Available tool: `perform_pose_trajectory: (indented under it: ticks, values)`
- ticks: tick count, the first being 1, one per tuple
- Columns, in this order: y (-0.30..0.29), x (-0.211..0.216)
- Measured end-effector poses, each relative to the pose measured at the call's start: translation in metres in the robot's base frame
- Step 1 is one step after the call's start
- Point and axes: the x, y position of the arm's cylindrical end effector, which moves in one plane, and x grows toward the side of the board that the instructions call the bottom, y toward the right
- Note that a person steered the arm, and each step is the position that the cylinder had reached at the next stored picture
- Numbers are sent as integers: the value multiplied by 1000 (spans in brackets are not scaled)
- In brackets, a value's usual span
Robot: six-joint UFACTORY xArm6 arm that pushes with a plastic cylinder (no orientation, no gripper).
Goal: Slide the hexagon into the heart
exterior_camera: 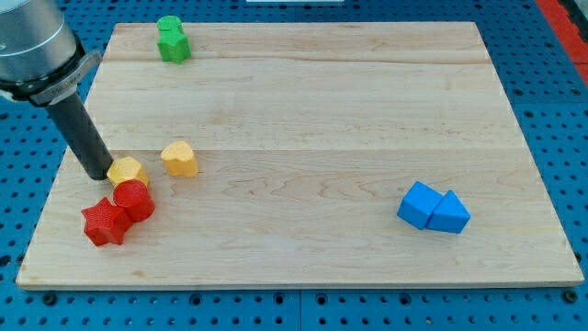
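— Where are you sitting right now?

— My tip (98, 174) is down on the wooden board (303, 119) near its left edge, pressed right up against the left side of the yellow hexagon (127, 172). I have no fingers to spread or pinch with, only this one straight rod, so nothing is held; I merely lean on the block's flank.

— Why that side?

— Because the yellow heart (180, 158) lies just past the hexagon, to my right and a touch towards the view's top. I judge that a shove from behind, on the far side from the heart, is what closes the small gap between them. They are near each other but not yet touching.

— Anything in the way?

— Just below and right of me, the red cylinder-like block (134, 199) touches the hexagon's lower edge, and the red star (104, 223) nestles against that one. They could drag along if I push too low.

— And further right?

— Two green blocks (172, 39), a star and a round one behind it, stand well above me by the board's top edge. Far to my right, two blue blocks (433, 208) sit touching each other, well clear of this job.

— Any writing or brand to read?

— None that I can see on the blocks, the board, or the arm.
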Motion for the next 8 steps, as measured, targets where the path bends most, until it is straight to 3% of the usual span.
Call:
perform_pose_trajectory:
  ticks: [2,8]
  values:
    - [-16,16]
    - [34,6]
